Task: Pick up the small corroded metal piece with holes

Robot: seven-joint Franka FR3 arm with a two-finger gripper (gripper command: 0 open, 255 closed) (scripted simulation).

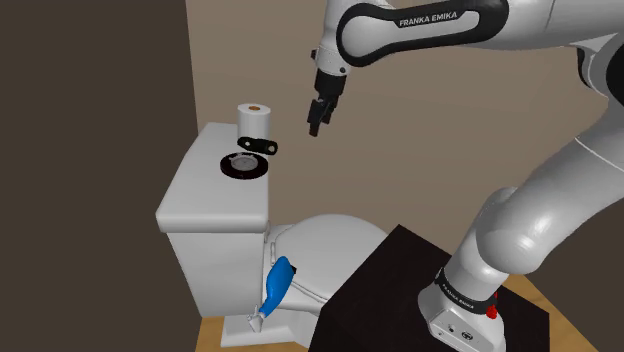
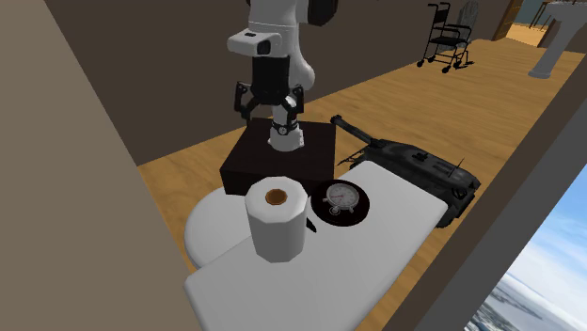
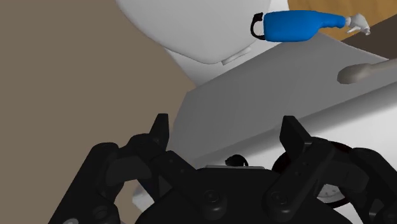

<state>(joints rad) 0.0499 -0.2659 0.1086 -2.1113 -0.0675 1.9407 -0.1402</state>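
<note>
A small dark metal piece with holes (image 1: 260,147) rests on the white toilet tank lid (image 1: 205,185), propped between a white paper roll (image 1: 255,118) and a black round dish (image 1: 245,167). In the second exterior view the roll (image 2: 276,221) stands nearest the camera, and the dish (image 2: 341,202) carries a silvery dial. My gripper (image 1: 318,122) hangs open in the air, above the lid and off to the shoulder view's right of the piece, holding nothing. It also shows open in the second exterior view (image 2: 269,108) and in the wrist view (image 3: 226,130), with the lid (image 3: 267,83) beyond the fingers.
The toilet bowl (image 1: 335,240) sits below the tank, with a blue bottle-like object (image 1: 278,282) beside it. My dark stand (image 1: 400,290) is close to the bowl. A brown wall (image 1: 90,150) backs the tank. A dark toy tank (image 2: 414,165) lies past the lid, a wheelchair (image 2: 447,38) far off.
</note>
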